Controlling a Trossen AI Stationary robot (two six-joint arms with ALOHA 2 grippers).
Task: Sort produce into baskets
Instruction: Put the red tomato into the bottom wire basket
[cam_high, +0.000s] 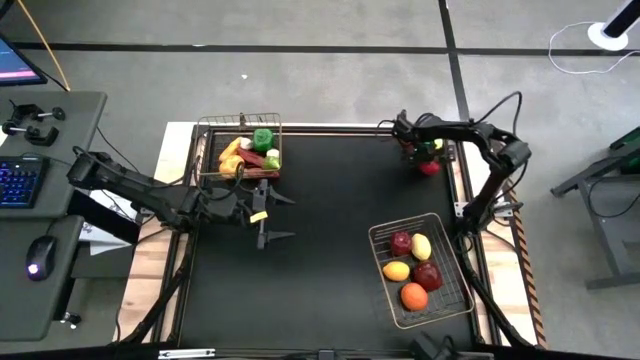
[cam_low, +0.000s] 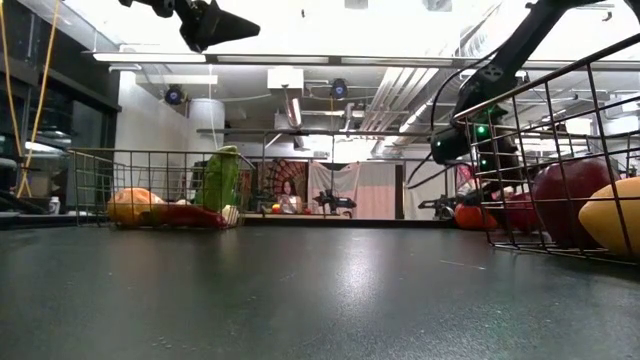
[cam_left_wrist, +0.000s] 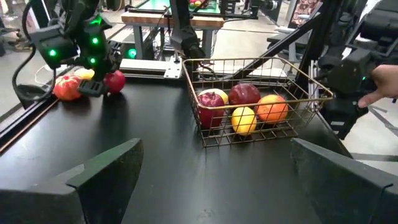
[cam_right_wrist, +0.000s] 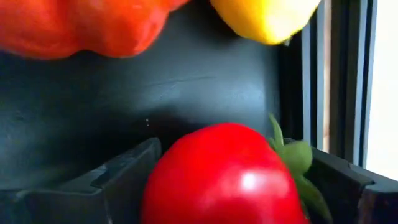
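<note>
Black worktop (cam_high: 320, 250) on a grey floor, desk with keyboard (cam_high: 20, 182) and mouse (cam_high: 38, 255) off to the left.

Left arm reaching in from the left edge, left gripper (cam_high: 268, 214) hanging above the worktop just in front of the far left coppery-rimmed basket (cam_high: 240, 122), fingers (cam_left_wrist: 102, 177) spread wide, nothing between them.

Coppery-rimmed basket at the far left corner of the worktop, filled with a green pepper (cam_high: 263, 138), yellow and orange pieces (cam_high: 231, 157), and a dark-red piece (cam_high: 254, 159); seen from table height as a green upright shape (cam_low: 221, 178) beside an orange one (cam_low: 133, 205).

Middle of the worktop bare.

Another coppery-rimmed basket (cam_high: 441, 303) toward the near right, well apart from the first, holding a dark-red apple (cam_high: 401, 242), a yellow lemon (cam_high: 422, 246), a second yellow fruit (cam_high: 396, 270), another dark-red fruit (cam_high: 427, 275) and an orange (cam_high: 414, 296).

Right arm bent over from the right edge to the far right corner, right gripper (cam_high: 428, 152) lowered onto a small cluster of produce there. Fingers (cam_right_wrist: 124, 174) spread on either side of a red fruit with a green stem (cam_right_wrist: 227, 177), flanking it; whether pressing on it, cannot tell. Just beyond it on the worktop, a red-orange piece (cam_right_wrist: 87, 28) and a yellow piece (cam_right_wrist: 264, 18).
</note>
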